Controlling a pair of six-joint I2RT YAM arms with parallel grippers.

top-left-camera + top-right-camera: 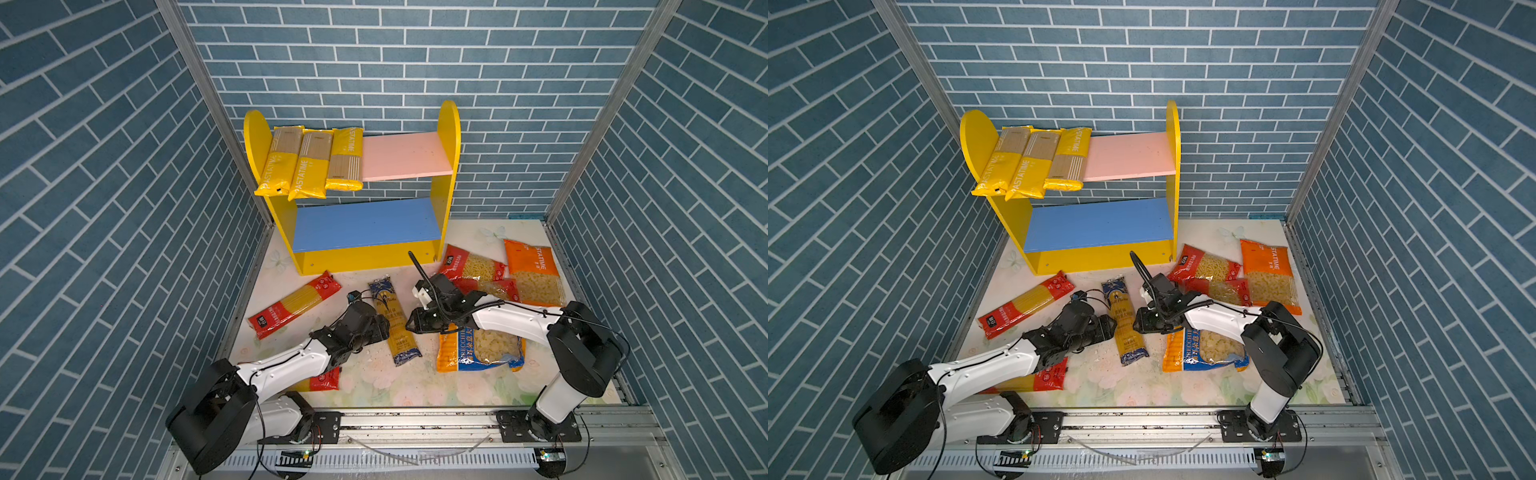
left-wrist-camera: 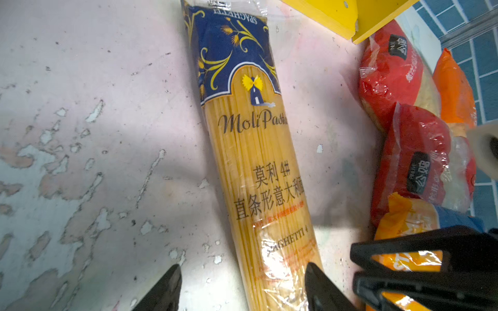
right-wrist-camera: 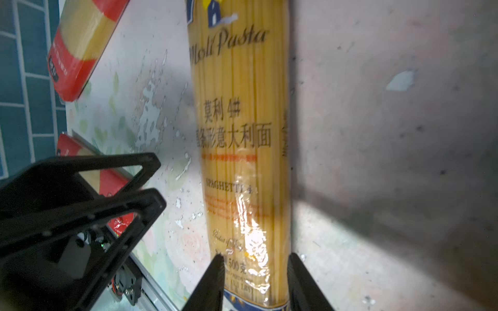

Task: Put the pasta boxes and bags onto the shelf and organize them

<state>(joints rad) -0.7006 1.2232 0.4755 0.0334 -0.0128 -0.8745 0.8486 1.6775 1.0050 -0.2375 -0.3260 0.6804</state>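
Observation:
A dark blue spaghetti pack (image 1: 388, 299) (image 2: 250, 161) (image 3: 239, 121) lies on the table in front of the shelf (image 1: 451, 137). My right gripper (image 3: 256, 272) (image 1: 409, 324) is part open above the pack's near part, not yet closed on it. My left gripper (image 2: 244, 285) (image 1: 384, 328) is open over the same pack. One of its fingers is at the pack's edge and the other stands well off on the table. Three yellow spaghetti packs (image 1: 309, 164) lie on the left of the pink upper board.
A red spaghetti pack (image 1: 295, 303) lies left of the arms, another (image 1: 324, 380) partly under the left arm. Two red bags (image 1: 473, 266), an orange bag (image 1: 534, 270) and a blue-orange bag (image 1: 478, 347) lie on the right. The blue lower board (image 1: 365, 224) is bare.

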